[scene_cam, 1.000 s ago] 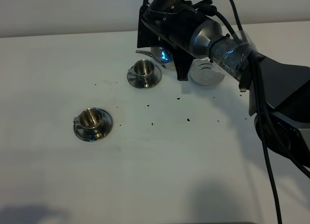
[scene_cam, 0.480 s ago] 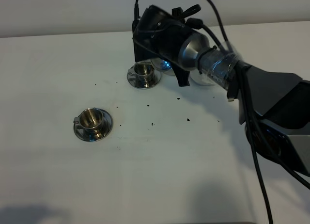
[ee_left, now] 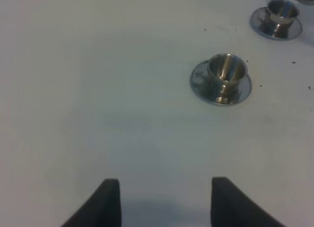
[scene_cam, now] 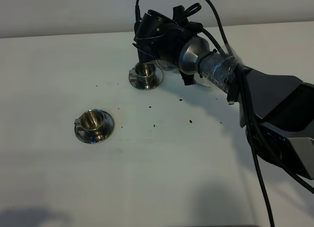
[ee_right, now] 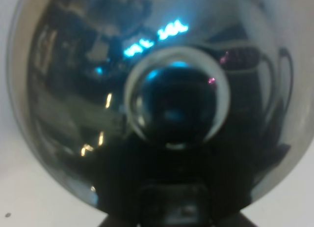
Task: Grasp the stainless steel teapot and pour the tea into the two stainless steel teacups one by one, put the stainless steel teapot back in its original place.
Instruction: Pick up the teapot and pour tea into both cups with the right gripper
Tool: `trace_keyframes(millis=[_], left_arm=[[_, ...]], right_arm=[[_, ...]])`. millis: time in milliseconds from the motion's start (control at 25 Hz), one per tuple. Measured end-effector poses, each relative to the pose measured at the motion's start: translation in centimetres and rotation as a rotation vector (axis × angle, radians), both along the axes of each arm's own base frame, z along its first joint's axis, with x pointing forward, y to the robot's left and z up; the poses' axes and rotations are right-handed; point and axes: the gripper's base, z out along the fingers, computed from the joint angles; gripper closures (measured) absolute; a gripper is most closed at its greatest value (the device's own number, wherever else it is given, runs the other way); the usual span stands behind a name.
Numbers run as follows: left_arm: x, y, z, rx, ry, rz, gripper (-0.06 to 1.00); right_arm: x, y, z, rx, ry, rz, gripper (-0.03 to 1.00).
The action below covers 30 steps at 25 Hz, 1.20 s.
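My right gripper (scene_cam: 166, 54) is shut on the stainless steel teapot (scene_cam: 168, 66) and holds it just right of the far teacup (scene_cam: 145, 72). The gripper hides most of the pot. In the right wrist view the teapot's domed lid and knob (ee_right: 174, 97) fill the frame. The near teacup (scene_cam: 93, 123) stands on its saucer at the left. Both cups show in the left wrist view, the near one (ee_left: 225, 72) and the far one (ee_left: 278, 13). My left gripper (ee_left: 164, 202) is open and empty above bare table. The teapot's steel disc is hidden behind the right arm.
Small dark specks (scene_cam: 190, 121) lie scattered on the white table (scene_cam: 162, 173) between the cups and the arm. The right arm (scene_cam: 265, 94) stretches across the right side with cables hanging off it.
My right gripper has turned a little and kept the teapot close by the far teacup. The arm now covers the disc. The cups have not moved.
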Motion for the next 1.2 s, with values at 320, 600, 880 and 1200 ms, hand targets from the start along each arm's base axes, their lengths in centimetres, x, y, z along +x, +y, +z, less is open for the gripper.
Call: trace_keyframes(millis=[320, 600, 880, 1200], left_arm=[[0.0, 0.0, 0.0, 0.001, 0.0, 0.0, 0.49], [0.0, 0.0, 0.0, 0.002, 0.0, -0.001, 0.49], [0.0, 0.0, 0.0, 0.002, 0.0, -0.001, 0.49], [0.0, 0.0, 0.0, 0.001, 0.0, -0.001, 0.49]], right_arm=[[0.19, -0.13, 0.1, -0.032, -0.024, 0.008, 0.79], [0.39, -0.28, 0.4, -0.071, -0.054, 0.019, 0.79], [0.46, -0.33, 0.51, -0.115, -0.049, 0.056, 0.79], [0.6, -0.44, 0.72, -0.16, -0.058, 0.081, 0.79]])
